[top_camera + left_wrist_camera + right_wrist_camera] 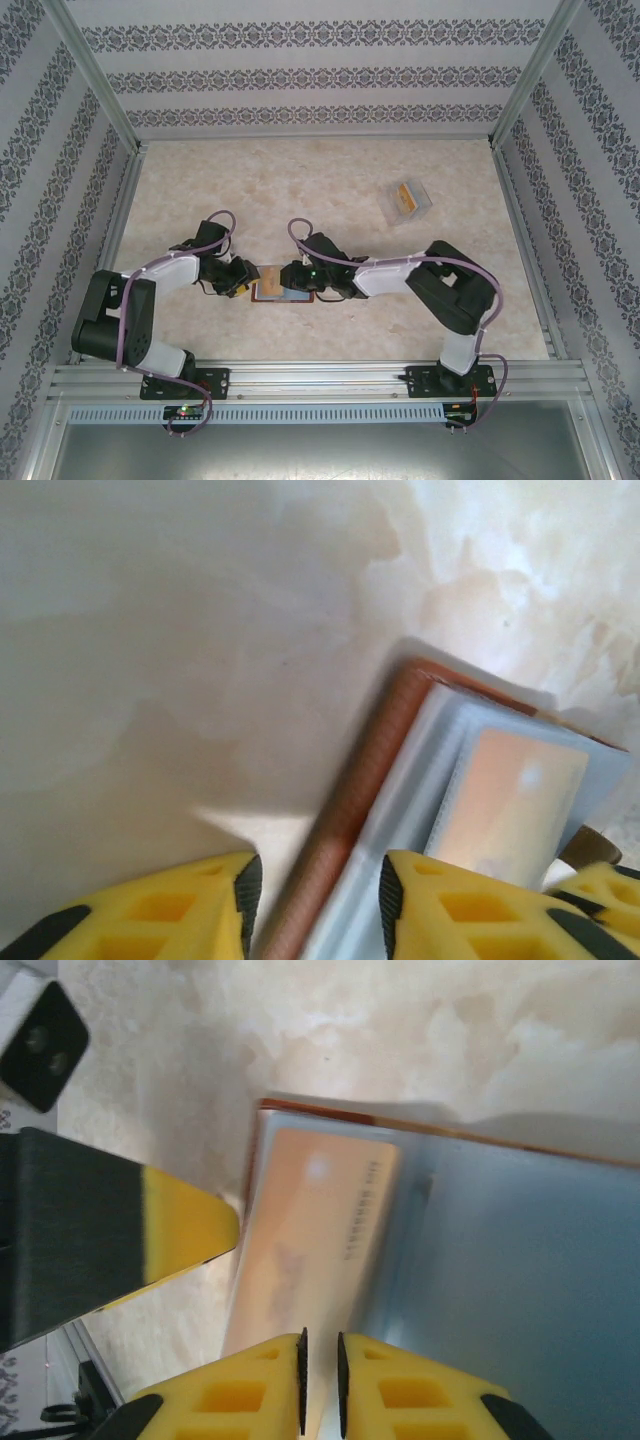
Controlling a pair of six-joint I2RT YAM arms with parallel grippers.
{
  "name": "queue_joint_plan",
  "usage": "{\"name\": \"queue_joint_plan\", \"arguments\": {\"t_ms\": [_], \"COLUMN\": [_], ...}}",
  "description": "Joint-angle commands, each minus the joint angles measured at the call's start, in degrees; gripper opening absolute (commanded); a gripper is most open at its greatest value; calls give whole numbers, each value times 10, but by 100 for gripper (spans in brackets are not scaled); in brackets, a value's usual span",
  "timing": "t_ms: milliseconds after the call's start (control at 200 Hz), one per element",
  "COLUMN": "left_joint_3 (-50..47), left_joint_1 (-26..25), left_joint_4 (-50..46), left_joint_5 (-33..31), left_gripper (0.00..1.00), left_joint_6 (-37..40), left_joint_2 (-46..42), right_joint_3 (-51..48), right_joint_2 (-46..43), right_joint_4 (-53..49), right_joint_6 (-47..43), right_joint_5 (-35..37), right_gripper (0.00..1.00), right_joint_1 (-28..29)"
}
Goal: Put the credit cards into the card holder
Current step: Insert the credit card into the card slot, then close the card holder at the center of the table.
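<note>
The card holder [296,296] lies open on the table between my two grippers, brown edge [370,770] outside, blue-grey inside [520,1290]. An orange credit card [315,1230] lies on its left half, also seen from the left wrist [510,800]. My left gripper [315,895] is open, its fingers astride the holder's brown edge without touching it. My right gripper [320,1375] hovers over the card's near end with only a narrow gap between its pads; the card lies flat, not clamped. In the top view the left gripper [245,280] and right gripper [297,275] flank the holder.
A clear plastic box [408,202] with an orange card inside sits at the back right of the table. Patterned walls and metal posts close the table on three sides. One of the left gripper's fingers [150,1240] shows close to the card's left side.
</note>
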Motion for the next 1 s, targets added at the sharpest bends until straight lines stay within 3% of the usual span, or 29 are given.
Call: {"name": "queue_joint_plan", "arguments": {"t_ms": [0,240,390,739,994], "left_joint_3": [-18,-32,-30,-12,2], "left_joint_1": [4,4,2,-15,-24], "left_joint_4": [15,39,51,55,49], "left_joint_5": [-7,23,46,43,33], "left_gripper": [47,59,64,68,67], "left_joint_6": [7,23,39,48,54], "left_joint_2": [-13,-30,-15,51,72], "right_joint_3": [21,50,64,120,96], "right_joint_2": [-59,-109,-101,2,-25], "right_joint_4": [-87,-268,-309,-338,-354], "right_joint_6": [-73,-125,-112,-88,-75], "right_joint_5": [36,174,219,288,348], "right_gripper": [24,40,52,54,50], "right_joint_1": [-5,5,20,51,48]}}
